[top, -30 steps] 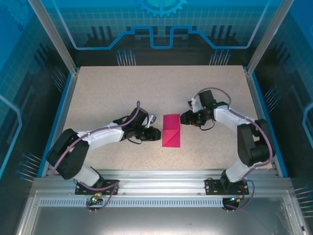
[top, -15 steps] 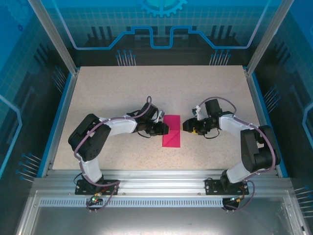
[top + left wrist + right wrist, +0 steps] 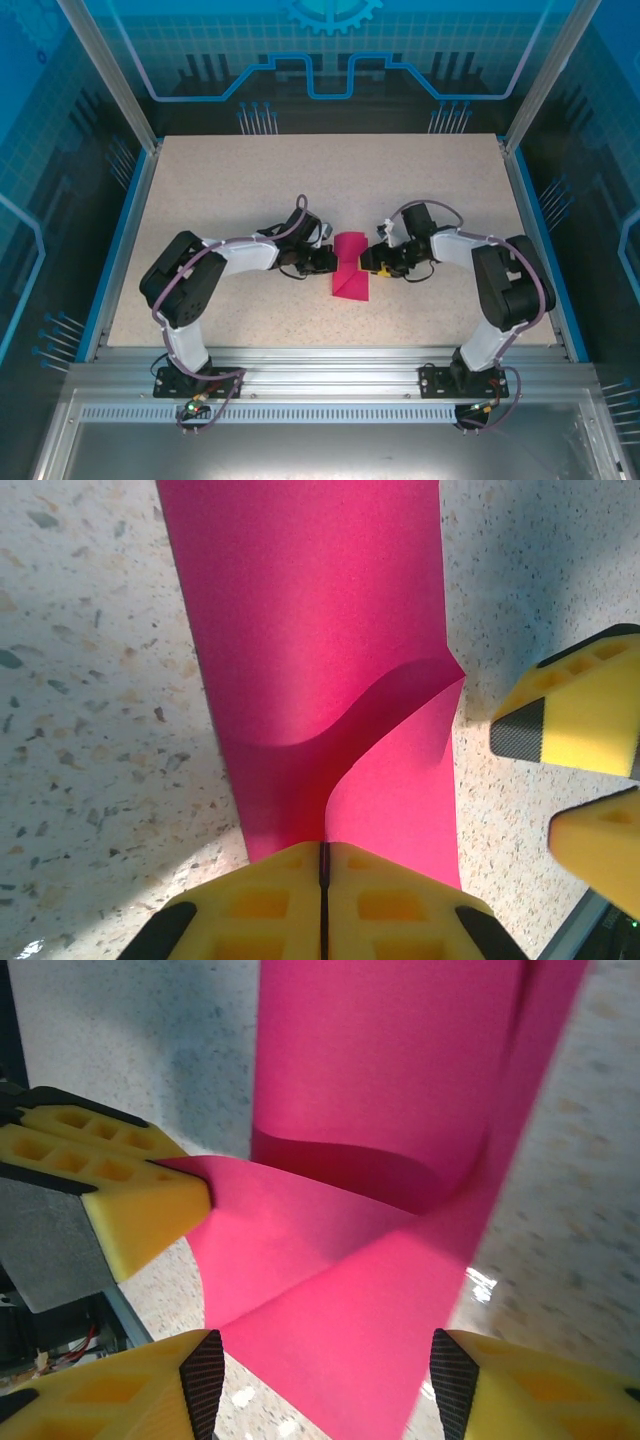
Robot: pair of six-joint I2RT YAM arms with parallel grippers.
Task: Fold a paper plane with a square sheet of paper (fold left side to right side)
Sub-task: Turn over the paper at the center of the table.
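"Where's the square sheet of paper point(image 3: 352, 285)?"
"Mid-tabletop point(image 3: 250, 180), halfway between the side edges. The left claw point(image 3: 322, 858) is clenched on its left edge, one layer curling up."
"And the right claw point(image 3: 315, 1365)?"
"Released, its fingers spread astride the right edge."

Overhead, I see the table point(image 3: 200, 180) brightly, evenly lit from above, with soft, short shadows beneath the arms point(image 3: 240, 255); the blue walls point(image 3: 60, 150) around it look dimmer. My left wrist view is sharp on the pink paper point(image 3: 300, 630), a grey shadow crossing the tabletop at left. My right wrist view is softer (speckles blur upper right), with a white glare spot beside the paper.
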